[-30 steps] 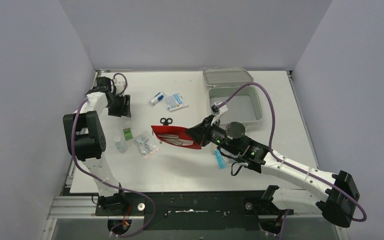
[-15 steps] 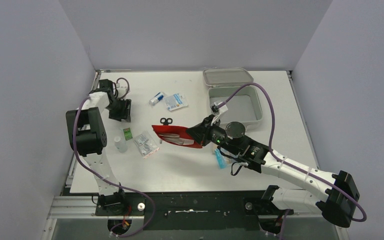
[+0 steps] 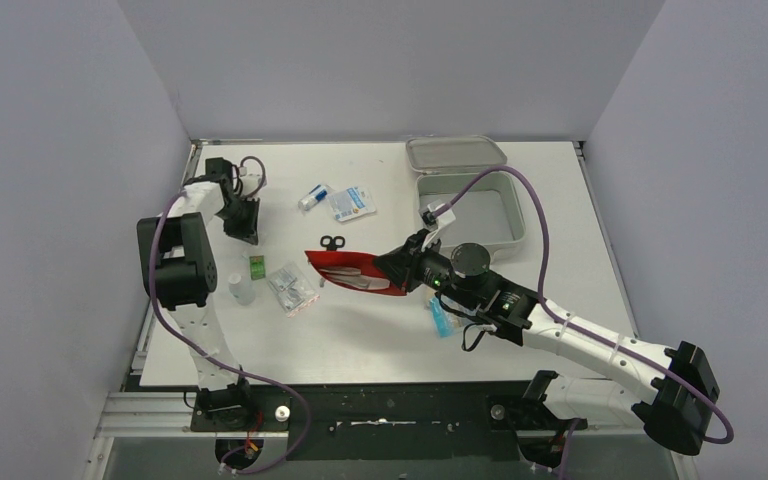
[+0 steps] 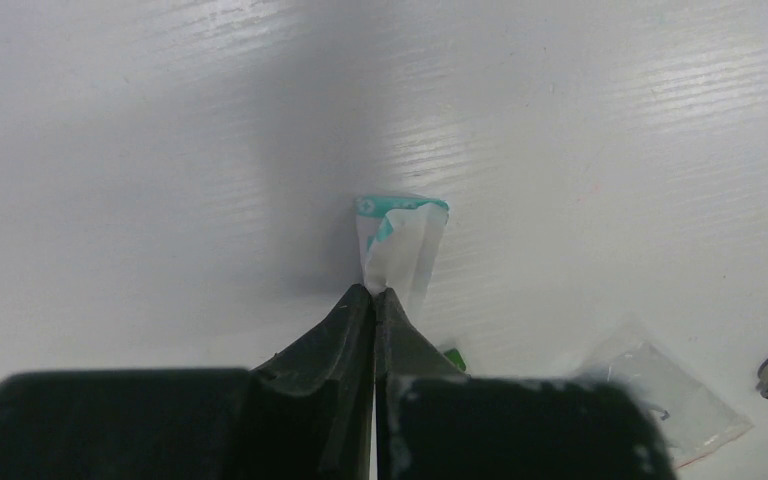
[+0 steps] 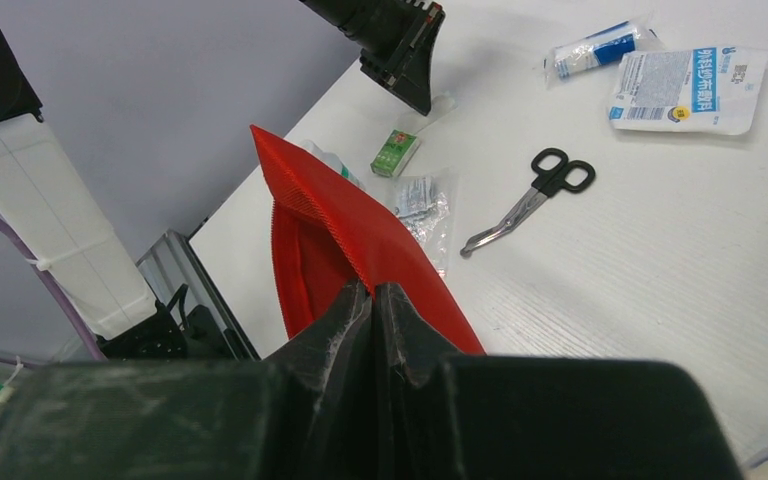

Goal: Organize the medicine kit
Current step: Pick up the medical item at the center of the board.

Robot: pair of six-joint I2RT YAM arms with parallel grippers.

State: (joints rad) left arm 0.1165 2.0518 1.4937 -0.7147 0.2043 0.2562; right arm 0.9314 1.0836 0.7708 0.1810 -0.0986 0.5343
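One kit [image 3: 480, 215] stands open at the worktop's [image 3: 360, 335] far right corner, lid [image 3: 455, 153] lying toward the far edge, long axis left-to-right; left hand [image 4: 373, 292] clamps one sachet [image 4: 402, 238], right hand [image 5: 373, 290] one pouch [image 5: 355, 225]

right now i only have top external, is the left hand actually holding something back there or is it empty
Observer: In the left wrist view, the left hand is shut on one end of a small white and teal sachet.
Operator: ok and the other arm, what part is it pinching
Observer: In the right wrist view, the right hand is shut on the toothed zipper edge of the red pouch.
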